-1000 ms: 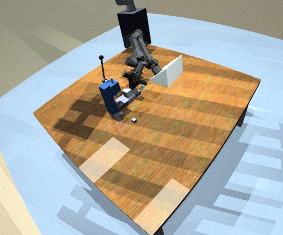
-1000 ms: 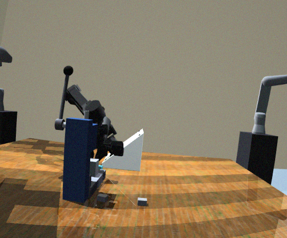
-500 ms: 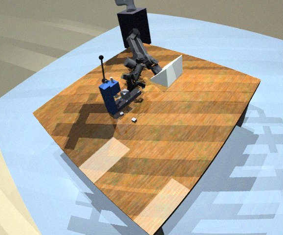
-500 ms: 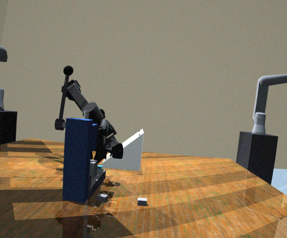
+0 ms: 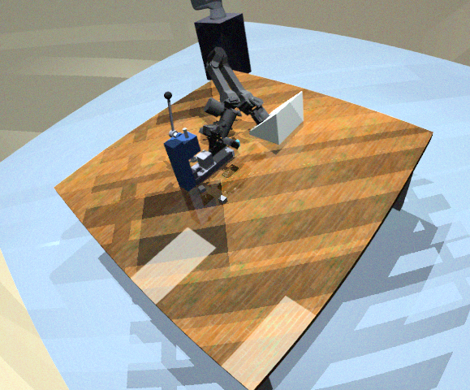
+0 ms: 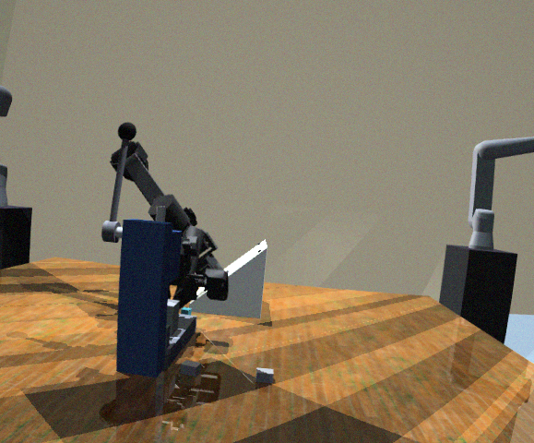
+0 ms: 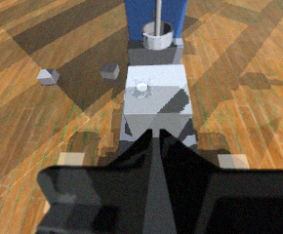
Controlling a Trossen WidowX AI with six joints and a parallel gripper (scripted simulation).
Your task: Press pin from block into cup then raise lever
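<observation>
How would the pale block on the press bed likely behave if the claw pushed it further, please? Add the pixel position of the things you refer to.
The block (image 5: 204, 160) (image 6: 172, 311) (image 7: 157, 102) would probably slide rather than roll, given its flat faces. It looks rigid, so it should hardly deform. Tipping seems unlikely under a low push, since it looks squat and sits flat.

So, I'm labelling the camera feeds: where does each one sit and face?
Top: high above the table, angled down; shows the arm and gripper.
Exterior: low, behind the blue press, facing across toward the arm, seen partly.
Wrist: on the arm, looking past the gripper's fingertips at the block.
Top and exterior share the raised lever.
</observation>
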